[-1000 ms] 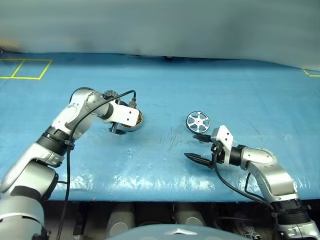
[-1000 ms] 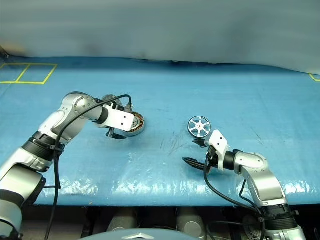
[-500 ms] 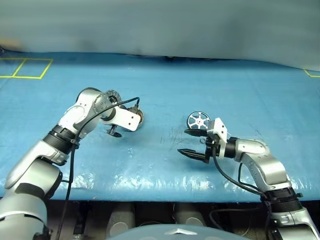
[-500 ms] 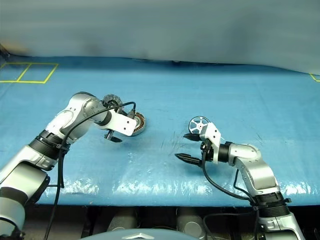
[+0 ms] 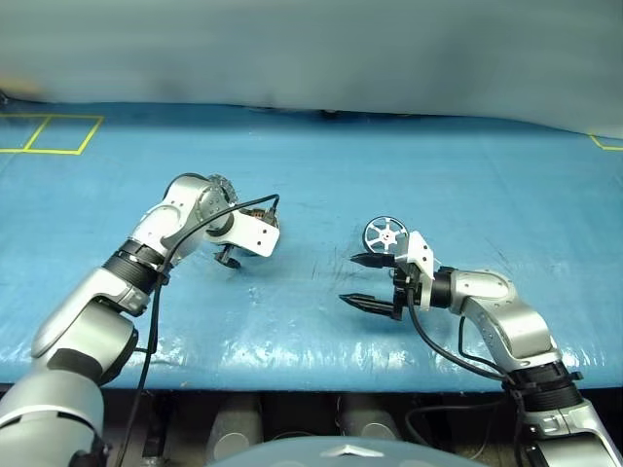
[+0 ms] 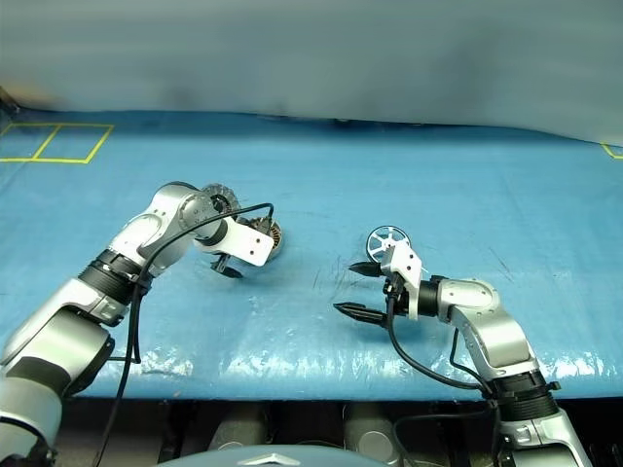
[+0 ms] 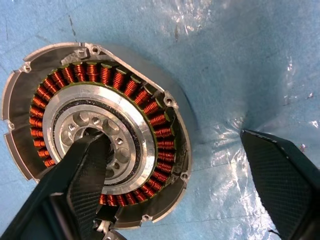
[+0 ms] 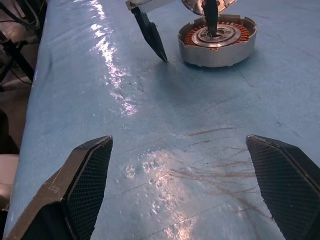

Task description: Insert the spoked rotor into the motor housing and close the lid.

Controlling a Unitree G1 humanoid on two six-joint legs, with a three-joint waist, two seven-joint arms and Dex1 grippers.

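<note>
Left gripper (image 7: 165, 165): jaws open, straddling the housing (image 7: 95, 132) wall, one finger (image 7: 85, 170) on the silver centre, the other on the blue mat (image 5: 311, 175); nothing gripped. Lid (image 5: 222, 187) behind the housing. Rotor (image 5: 385, 235) flat on the mat, just beyond right gripper (image 5: 360, 280): jaws wide open, empty.

Counter (image 5: 311, 175): wide flat surface under a bright blue, glossy plastic sheet, wrinkled, with glare patches along the near edge and fine dark scratch marks near the middle.

Yellow tape lines (image 5: 49, 134): thin strips forming rectangular outlines on the far left of the sheet; a short piece of the same tape (image 5: 605, 144) at the far right edge.

Grey wall (image 5: 311, 49): plain, dull backdrop behind the far edge of the counter.
</note>
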